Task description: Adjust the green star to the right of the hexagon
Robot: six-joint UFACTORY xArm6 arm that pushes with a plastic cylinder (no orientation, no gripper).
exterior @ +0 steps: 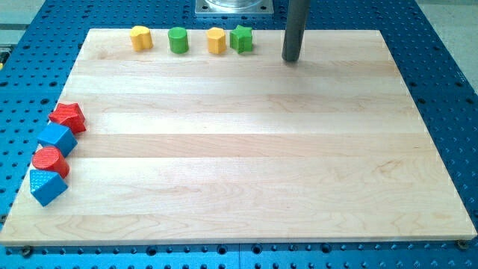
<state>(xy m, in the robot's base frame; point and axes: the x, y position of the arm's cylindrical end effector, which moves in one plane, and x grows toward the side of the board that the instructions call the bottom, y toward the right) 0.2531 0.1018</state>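
The green star [241,38] sits near the view's top edge of the wooden board, just to the right of a yellow hexagon [216,40]. My tip [291,59] is to the right of the star, a short gap away, touching no block. A green cylinder [178,39] and a second yellow block [141,37], its shape unclear, stand further left in the same row.
At the view's left edge of the board [246,149] a slanted column holds a red star [69,117], a blue cube [57,138], a red cylinder [50,161] and a blue wedge-like block [47,186]. A metal mount [235,7] is at the top.
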